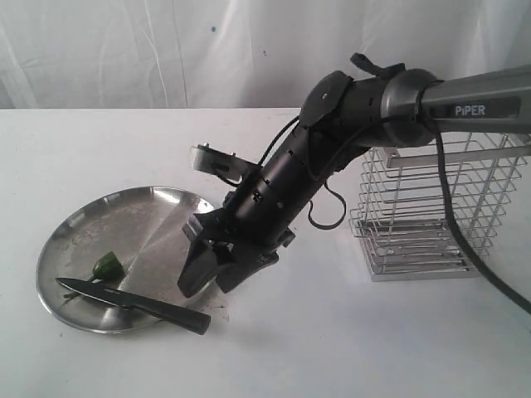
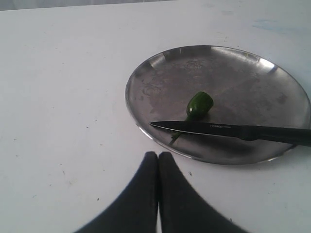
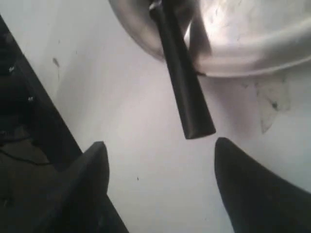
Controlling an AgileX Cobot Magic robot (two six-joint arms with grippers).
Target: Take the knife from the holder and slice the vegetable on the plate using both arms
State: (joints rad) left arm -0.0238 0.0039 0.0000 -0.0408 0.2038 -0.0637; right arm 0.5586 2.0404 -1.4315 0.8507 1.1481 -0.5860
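Okay so, exterior view first: the plate point(image 1: 141, 224) sits toward the left edge of the tabletop point(image 1: 332, 356), and the holder point(image 1: 423, 224) stands toward its right edge. The knife point(image 1: 137, 302) lies across the plate's near rim with its handle poking off onto the tabletop. The chili point(image 1: 108, 265) sits just behind the blade, a little left of the plate's middle. The right gripper point(image 1: 217, 278) hangs by the plate's right rim, fingers spread wide with nothing in them.

Left wrist view: the left gripper point(image 2: 158, 154) is pinched fully closed on nothing, well above the tabletop. The blade crosses the chili's stem.

Right wrist view: the handle's end lies just ahead of the spread fingers point(image 3: 92, 170), not touching them.
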